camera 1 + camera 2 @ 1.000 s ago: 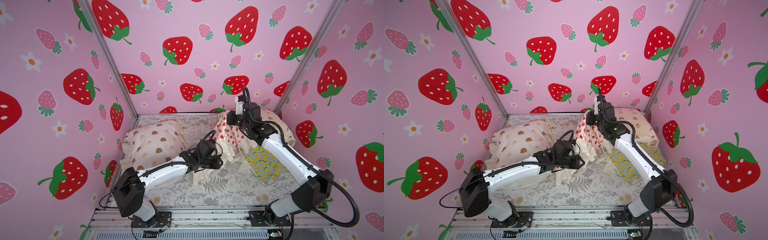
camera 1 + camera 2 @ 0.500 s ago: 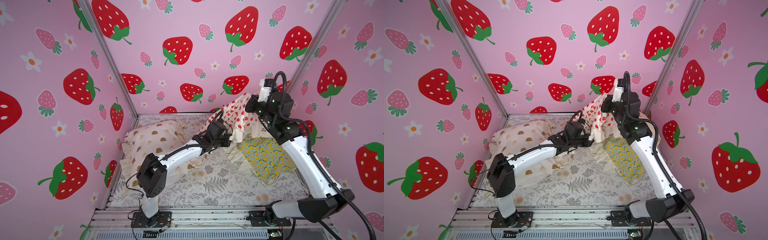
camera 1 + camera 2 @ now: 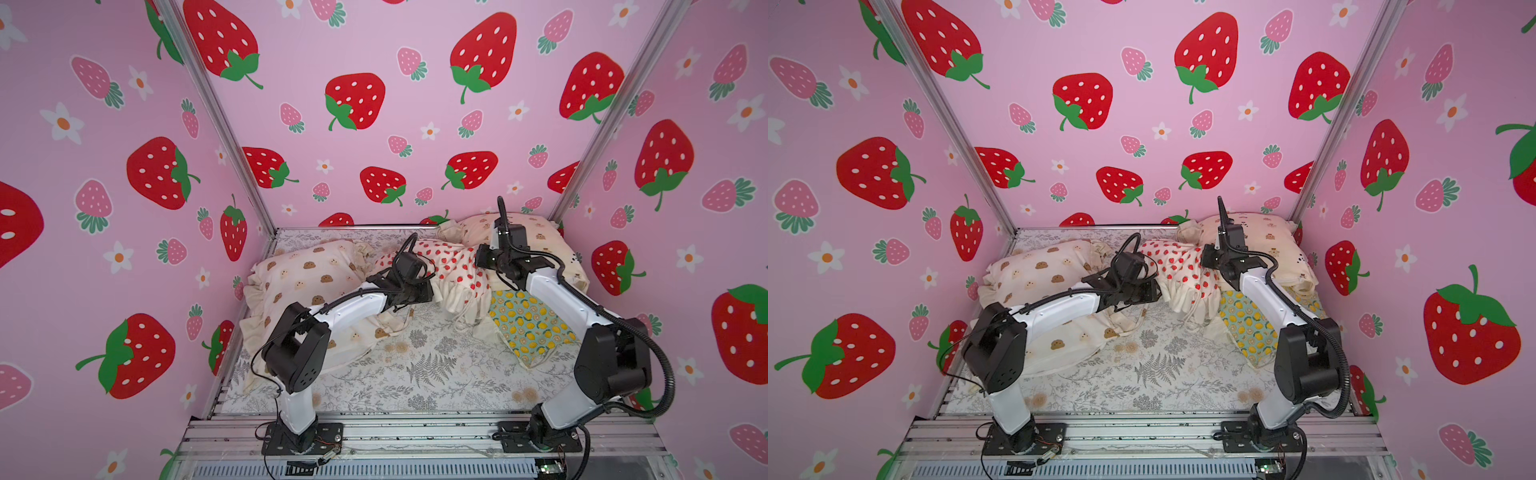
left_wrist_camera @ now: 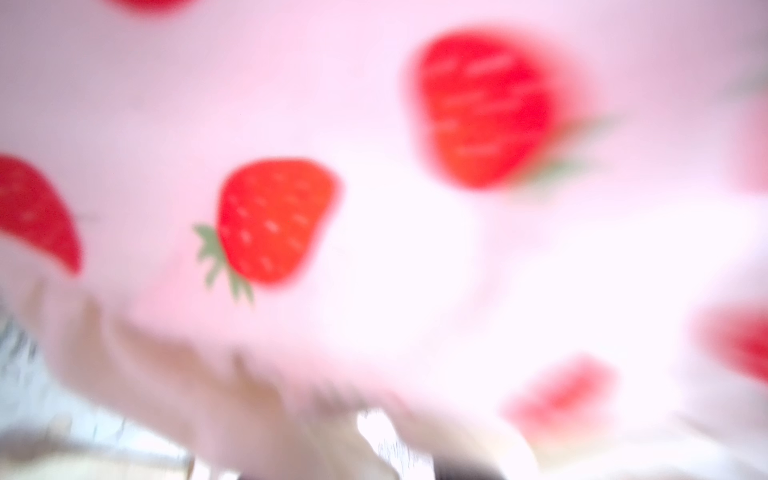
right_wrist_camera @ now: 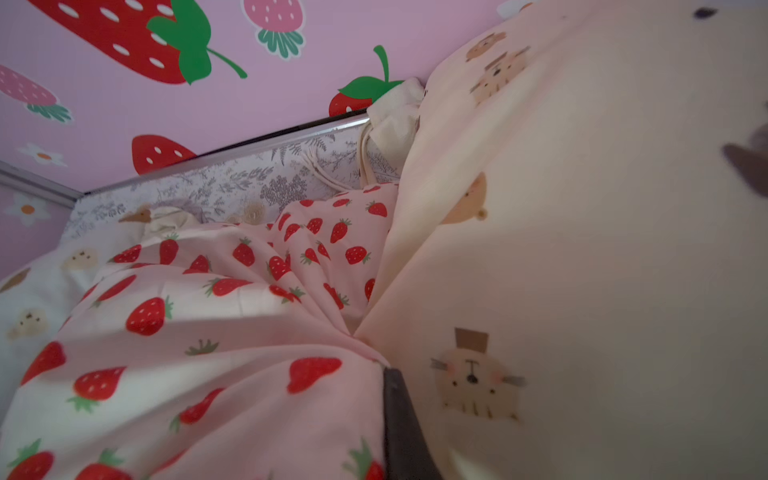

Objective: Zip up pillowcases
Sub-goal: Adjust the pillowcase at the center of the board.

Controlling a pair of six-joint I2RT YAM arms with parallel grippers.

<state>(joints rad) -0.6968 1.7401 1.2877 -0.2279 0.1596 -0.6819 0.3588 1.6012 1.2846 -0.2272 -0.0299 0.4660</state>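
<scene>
The strawberry pillowcase (image 3: pixel 446 266) (image 3: pixel 1177 266) lies crumpled at the middle back, between the brown-bear-face pillowcase (image 3: pixel 307 274) on the left and the cream small-bear pillowcase (image 3: pixel 536 237) at the back right. The lemon pillowcase (image 3: pixel 525 324) lies flat in front of it on the right. My left gripper (image 3: pixel 430 291) is at its front ruffle; the left wrist view is a blur of strawberry cloth (image 4: pixel 270 220), jaws hidden. My right gripper (image 3: pixel 478 257) presses in at its right edge. There one dark finger (image 5: pixel 399 411) shows between strawberry cloth (image 5: pixel 208 332) and cream pillow (image 5: pixel 582 249). No zipper shows.
A grey fern-print sheet (image 3: pixel 428 365) covers the floor. Pink strawberry walls close in on three sides, with metal posts in the back corners. Both arm bases are bolted to the aluminium rail (image 3: pixel 415 432) at the front edge.
Half a second ago the strawberry pillowcase hung lifted toward the back right. Both arms have come down, and it now lies bunched low between the pillows.
</scene>
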